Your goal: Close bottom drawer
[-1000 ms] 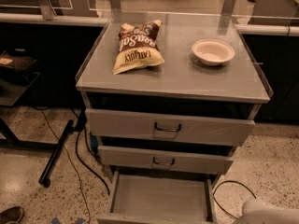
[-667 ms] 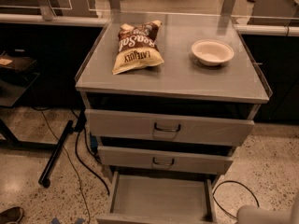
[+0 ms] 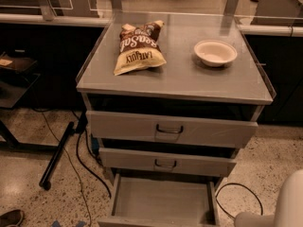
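Note:
The bottom drawer (image 3: 161, 201) of the grey cabinet is pulled out toward me, and its plain grey tray is empty. Its front panel is cut off by the lower edge of the view, so its handle is hidden. Above it sit the mid-width drawer front (image 3: 165, 162) and the widest drawer front (image 3: 169, 129), both pushed in further. A white part of my arm (image 3: 284, 202) shows at the lower right, to the right of the open drawer. The gripper itself is out of view.
On the cabinet top (image 3: 222, 82) lie a chip bag (image 3: 137, 47) and a white bowl (image 3: 215, 52). A black cable (image 3: 83, 162) and a black bar (image 3: 57, 155) lie on the floor to the left. Another cable (image 3: 239, 190) loops on the floor at the right.
The white arm part at the lower right now fills more of the corner. The drawers, bag and bowl have not moved.

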You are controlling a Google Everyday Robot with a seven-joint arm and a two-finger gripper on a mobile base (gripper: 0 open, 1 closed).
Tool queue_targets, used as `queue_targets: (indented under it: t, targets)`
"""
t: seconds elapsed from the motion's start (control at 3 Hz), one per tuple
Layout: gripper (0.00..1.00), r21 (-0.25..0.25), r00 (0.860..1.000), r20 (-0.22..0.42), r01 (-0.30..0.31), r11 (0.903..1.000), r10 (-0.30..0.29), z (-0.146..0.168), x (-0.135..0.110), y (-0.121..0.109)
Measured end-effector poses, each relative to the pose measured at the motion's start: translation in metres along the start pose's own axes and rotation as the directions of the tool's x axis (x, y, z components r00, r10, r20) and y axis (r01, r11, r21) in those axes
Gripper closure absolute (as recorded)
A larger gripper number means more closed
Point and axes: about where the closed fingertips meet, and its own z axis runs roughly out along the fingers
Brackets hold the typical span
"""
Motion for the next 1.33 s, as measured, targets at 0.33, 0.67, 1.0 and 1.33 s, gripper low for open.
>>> queue_targets:
  t: [0.33,0.67,1.0,1.33]
  targets:
    - [1.0,-0.034,0.997,0.03,-0.066,0.9972,0.067,0.005,-0.012,-0.007]
    - [1.0,-0.045,0.987,0.078,-0.136,0.9898,0.139,0.006,-0.036,-0.02]
    - [1.0,-0.064,0.966,0.15,-0.201,0.9775,0.208,-0.001,-0.085,-0.035]
    - [1.0,-0.064,0.966,0.152,-0.201,0.9776,0.208,-0.001,-0.086,-0.036]
